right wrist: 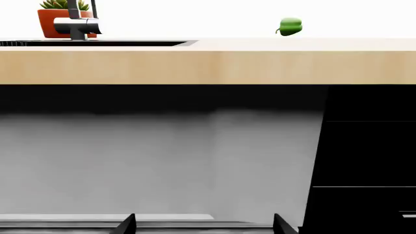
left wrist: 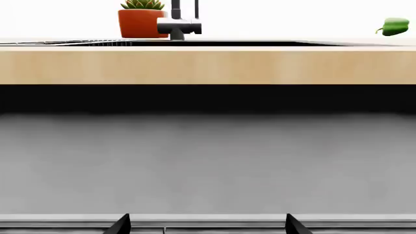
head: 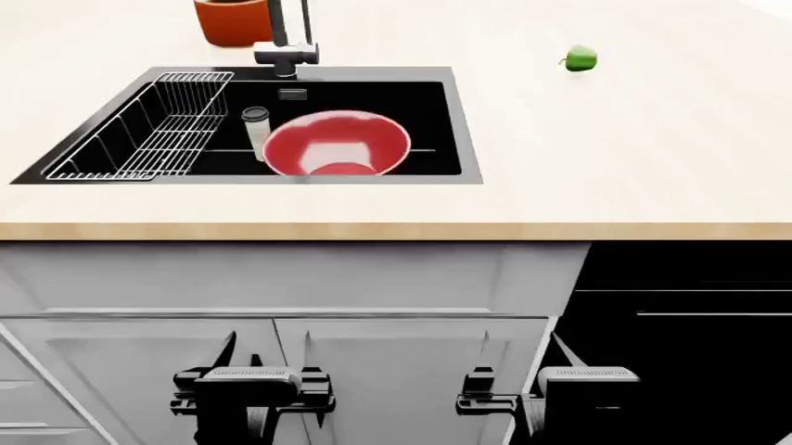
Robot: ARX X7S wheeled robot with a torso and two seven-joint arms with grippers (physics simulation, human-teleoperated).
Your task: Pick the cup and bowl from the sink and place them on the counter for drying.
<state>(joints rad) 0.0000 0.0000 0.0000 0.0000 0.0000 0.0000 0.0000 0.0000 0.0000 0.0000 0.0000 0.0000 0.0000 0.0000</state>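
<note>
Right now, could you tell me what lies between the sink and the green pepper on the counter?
Nothing: in the head view the counter is bare between the sink and the green pepper.

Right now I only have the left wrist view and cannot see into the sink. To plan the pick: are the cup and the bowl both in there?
Observer: Yes. The large round red speckled bowl sits in the black rectangular sink.
Operator: And the cup?
Observer: The slim off-white cup with a dark lid stands upright on the bowl's left, between it and the wire rack.
Operator: The right gripper?
Observer: The right gripper is open and empty, below the counter's edge.
</note>
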